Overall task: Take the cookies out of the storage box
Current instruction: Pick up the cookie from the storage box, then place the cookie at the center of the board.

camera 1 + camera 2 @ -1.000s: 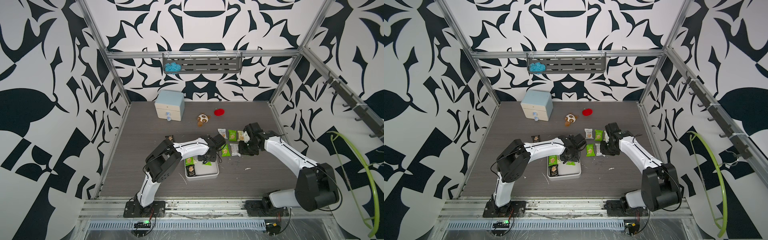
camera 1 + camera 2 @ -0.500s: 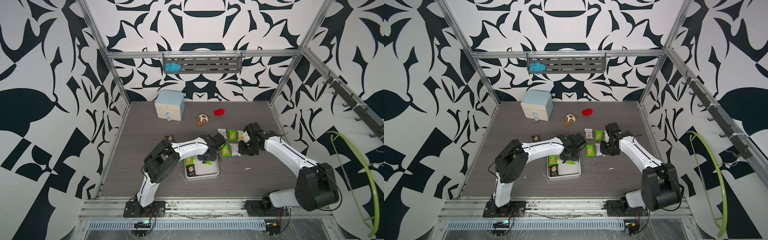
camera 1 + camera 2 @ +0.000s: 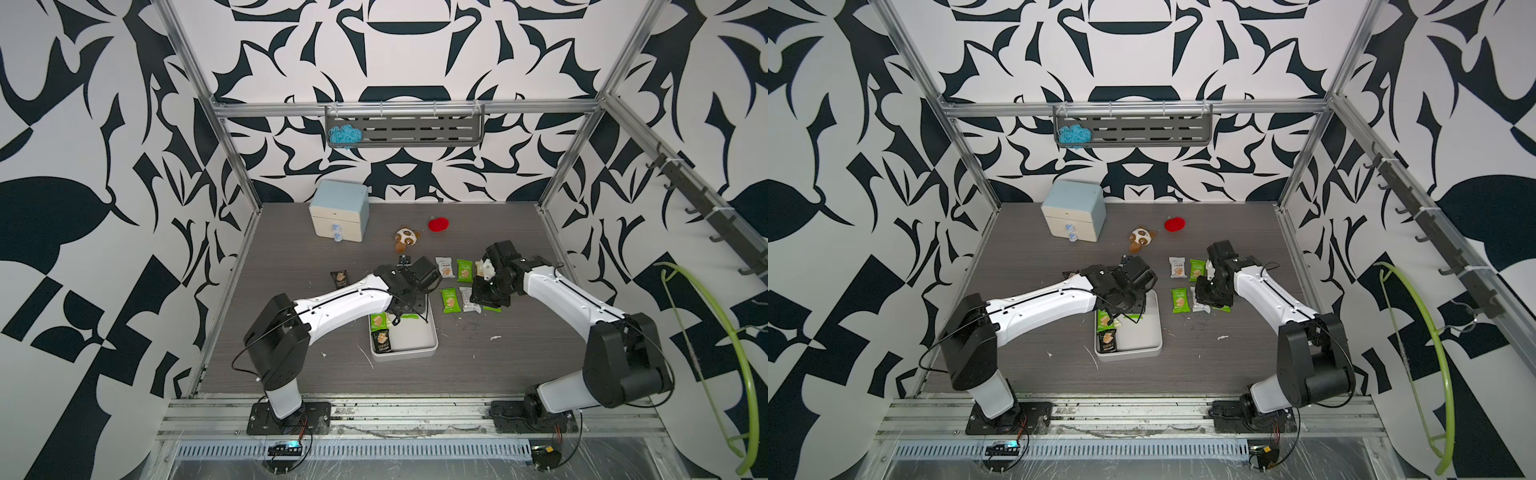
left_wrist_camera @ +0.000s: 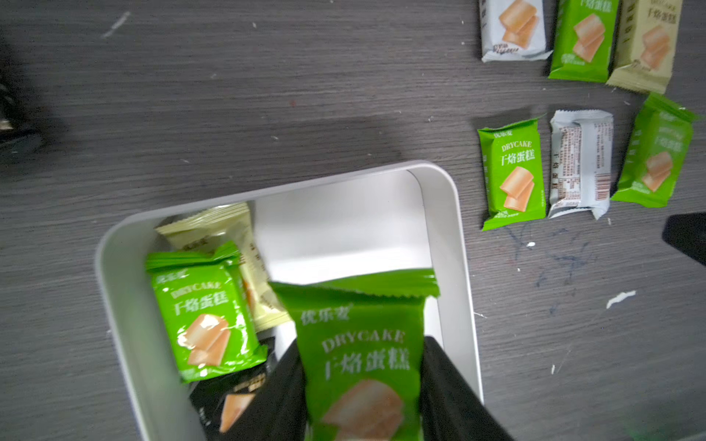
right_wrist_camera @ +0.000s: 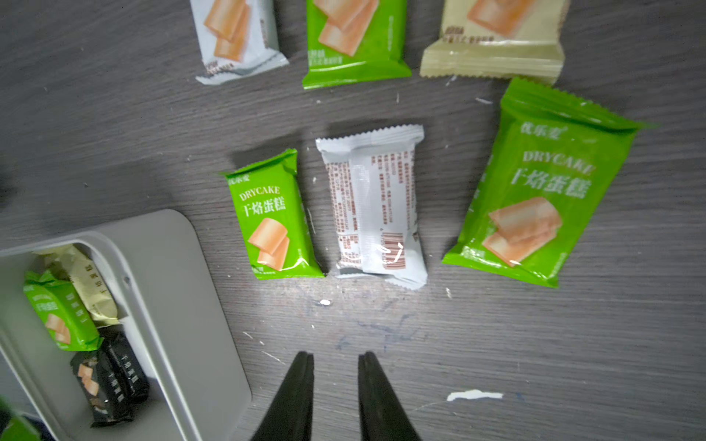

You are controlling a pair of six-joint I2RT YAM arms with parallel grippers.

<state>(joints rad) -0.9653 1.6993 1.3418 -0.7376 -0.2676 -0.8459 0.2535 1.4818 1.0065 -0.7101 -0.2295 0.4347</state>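
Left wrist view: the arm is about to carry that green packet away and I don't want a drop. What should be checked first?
1. left gripper shut on green packet: ok.
2. Packet lifted clear of storage box rim: cannot tell.
3. Bare table free for set-down: ok.
4. right gripper open, empty, outside the box: ok.
5. Box emptied: not ok; a second green packet, a cream packet and two black packets remain.

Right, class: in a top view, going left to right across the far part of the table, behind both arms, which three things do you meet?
blue-topped drawer cabinet → brown-and-white plush toy → small red object
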